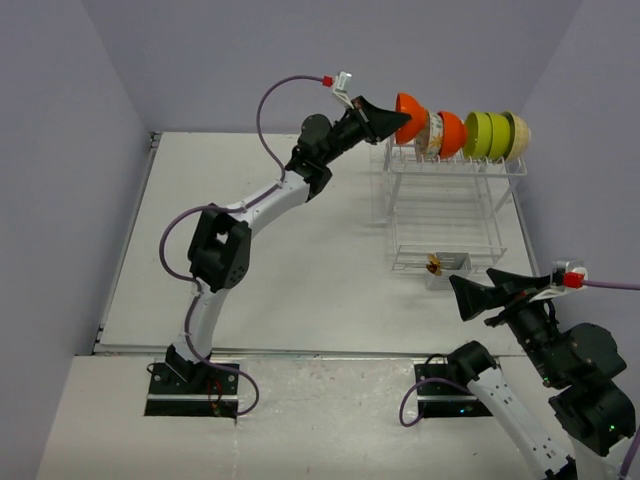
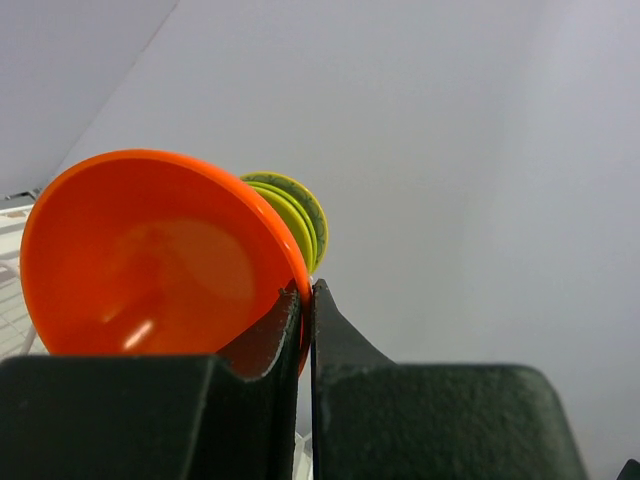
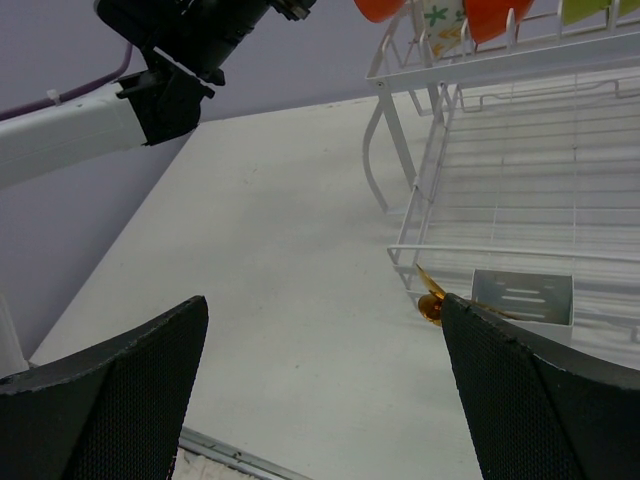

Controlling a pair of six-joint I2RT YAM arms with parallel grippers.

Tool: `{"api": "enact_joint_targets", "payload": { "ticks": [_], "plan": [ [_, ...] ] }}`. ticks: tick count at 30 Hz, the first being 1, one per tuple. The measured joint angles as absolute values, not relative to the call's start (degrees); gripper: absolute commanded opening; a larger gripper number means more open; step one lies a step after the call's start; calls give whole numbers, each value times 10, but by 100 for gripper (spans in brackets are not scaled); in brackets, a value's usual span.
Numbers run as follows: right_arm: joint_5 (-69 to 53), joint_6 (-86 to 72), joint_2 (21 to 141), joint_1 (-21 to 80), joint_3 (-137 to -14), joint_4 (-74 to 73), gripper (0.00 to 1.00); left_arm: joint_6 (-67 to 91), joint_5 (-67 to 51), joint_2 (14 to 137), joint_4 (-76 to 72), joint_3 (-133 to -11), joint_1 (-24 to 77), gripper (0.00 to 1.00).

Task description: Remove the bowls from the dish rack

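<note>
**Finding.** The left gripper point(image 2: 308, 296) was closed on the rim of a glossy orange round bowl point(image 2: 150, 260). In the left wrist view the two black fingers stood one on each side of the thin rim, with almost no gap between them.

**Location of the work.** This bowl was the leftmost of a row standing on edge along the top tier of the tall white wire dish rack point(image 1: 448, 195), at the far right of the white table point(image 1: 270, 270). To its right followed:
- a white bowl with a floral pattern point(image 1: 431, 136)
- a second orange bowl point(image 1: 453, 133)
- two lime green bowls point(image 1: 486, 135)
- a beige bowl point(image 1: 520, 136)

**Governing relation.** The held bowl's hollow faced left, toward the left arm, and its back lay close to the floral bowl. The jaws reached in from the left and took the rim edge-on. The held bowl appeared to sit slightly higher than its neighbours. Whether its lower edge had cleared the upright prongs could not be told.

**Assessment.** Withdrawal would need to run upward and leftward, away from the row. A rightward drift risked knocking the floral bowl.

**Other arm.** The right gripper point(image 1: 470, 297) hung at the near right, well apart from the row, with jaws wide open and empty. It pointed toward the small cutlery basket point(image 1: 447, 264) on the rack's near side. The left arm was plainly the nearer to the bowls.
</note>
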State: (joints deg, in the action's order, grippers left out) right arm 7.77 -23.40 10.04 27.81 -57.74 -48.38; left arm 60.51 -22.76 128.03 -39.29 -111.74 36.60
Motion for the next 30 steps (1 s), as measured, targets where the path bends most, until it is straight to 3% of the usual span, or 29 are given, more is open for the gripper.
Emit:
{"api": "enact_joint_targets", "payload": {
  "ticks": [11,13,20,24,30],
  "plan": [
    [78,-233,100,278,-577,-484,99,526,-177,1189,-314,-1083,364,0],
    [78,-233,100,278,-577,-484,99,491,-148,1169,-257,-1089,364,0],
    [77,-234,100,278,-577,-479,99,332,127,1098,101,-1162,350,0],
    [77,-234,100,278,-575,-467,99,287,187,1090,241,-1141,282,0],
    [78,-234,102,278,-572,-460,99,238,249,1189,399,-1136,207,0]
  ]
}}
